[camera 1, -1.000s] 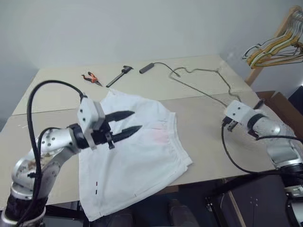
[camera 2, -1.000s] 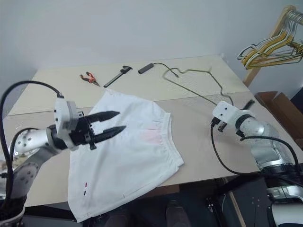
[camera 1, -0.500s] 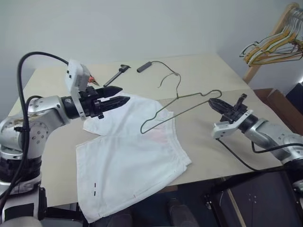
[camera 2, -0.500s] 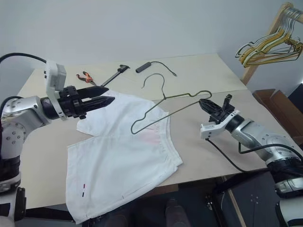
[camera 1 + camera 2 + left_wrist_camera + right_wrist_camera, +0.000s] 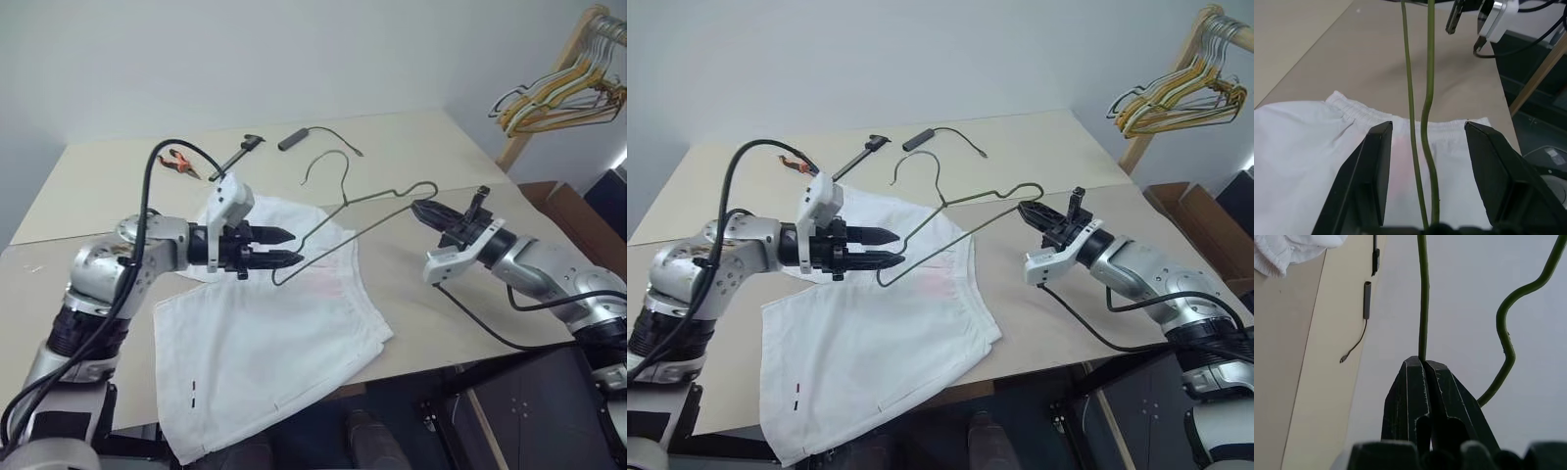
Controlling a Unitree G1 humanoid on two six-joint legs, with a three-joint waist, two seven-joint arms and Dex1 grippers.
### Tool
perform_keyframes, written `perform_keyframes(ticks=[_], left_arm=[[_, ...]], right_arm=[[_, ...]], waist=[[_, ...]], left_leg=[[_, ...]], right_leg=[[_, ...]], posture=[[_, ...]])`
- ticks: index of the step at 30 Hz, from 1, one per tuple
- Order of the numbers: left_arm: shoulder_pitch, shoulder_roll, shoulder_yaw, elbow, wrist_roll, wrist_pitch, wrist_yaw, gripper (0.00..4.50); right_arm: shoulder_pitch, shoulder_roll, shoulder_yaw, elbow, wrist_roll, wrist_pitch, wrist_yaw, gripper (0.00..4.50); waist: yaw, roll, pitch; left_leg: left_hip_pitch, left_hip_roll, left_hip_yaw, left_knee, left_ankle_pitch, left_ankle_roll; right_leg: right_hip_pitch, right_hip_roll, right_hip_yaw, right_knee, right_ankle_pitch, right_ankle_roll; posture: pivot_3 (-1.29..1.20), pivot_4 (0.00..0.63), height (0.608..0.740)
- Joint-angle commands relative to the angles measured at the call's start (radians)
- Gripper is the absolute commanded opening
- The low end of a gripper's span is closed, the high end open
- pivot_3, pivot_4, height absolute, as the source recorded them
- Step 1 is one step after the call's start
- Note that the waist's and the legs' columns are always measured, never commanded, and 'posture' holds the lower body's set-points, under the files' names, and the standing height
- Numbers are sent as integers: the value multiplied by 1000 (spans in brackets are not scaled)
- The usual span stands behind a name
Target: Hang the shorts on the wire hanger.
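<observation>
The white shorts lie flat on the table, waistband toward the right, one leg hanging over the near edge. Above them the wire hanger is held up in the air, tilted, hook toward the back. My right gripper is shut on the hanger's right corner; in the right wrist view its fingers pinch the wire. My left gripper is open, hovering over the shorts at the hanger's left end. In the left wrist view both hanger wires run between its fingers without touching them.
Orange pliers, a black hand tool and a black stick with a thin cable lie at the table's far side. A bunch of hangers hangs on a wooden rack at the right, above a cardboard box.
My right gripper has lifted the hanger off the table and carried it left over the shorts. My left gripper rose, then came down and forward until its fingers straddle the hanger's left end.
</observation>
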Motion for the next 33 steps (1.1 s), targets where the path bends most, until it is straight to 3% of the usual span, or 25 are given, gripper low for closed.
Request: perform_keyframes(ticks=[1,9,17,23,29,31,33], left_arm=[[-19,0,-31,10,71,-40,-9,2548],[-24,-51,-73,31,150,-23,13,2548],[-19,-61,-57,30,170,-7,17,82],[-14,-55,-44,22,181,-7,29,13],[-15,-16,-36,20,203,-27,8,0],[-6,14,-45,8,228,-56,-8,0],[-3,38,-52,-1,245,-78,-22,0]], right_arm=[[-16,3,-56,-52,37,23,14,22],[-26,19,-72,-82,49,42,51,22],[-33,23,-74,-84,45,45,60,0],[-31,20,-78,-85,64,42,86,0],[13,-43,-62,-103,206,-89,199,1724],[44,-76,-53,-140,335,-97,316,2410],[90,-100,-51,-227,565,-12,487,3100]], waist=[[0,0,0],[1,0,-1],[0,0,-1],[1,0,-2],[0,0,-2],[0,0,-2],[0,0,-2]], left_leg=[[0,0,0,0,0,0],[-1,0,0,1,0,0],[-1,0,0,3,0,0],[-1,0,0,5,0,0],[-2,0,0,5,0,0],[-2,0,0,5,0,1],[-2,0,0,5,-1,1]], right_leg=[[0,0,0,0,0,0],[0,0,0,0,0,0],[0,0,0,2,0,0],[0,0,0,2,0,0],[0,0,0,2,1,0],[0,0,0,2,1,0],[0,0,0,1,1,1]], posture=[[-78,47,740],[-84,47,740],[-82,49,740],[-81,49,740],[-80,52,740],[-73,56,740],[-69,56,740]])
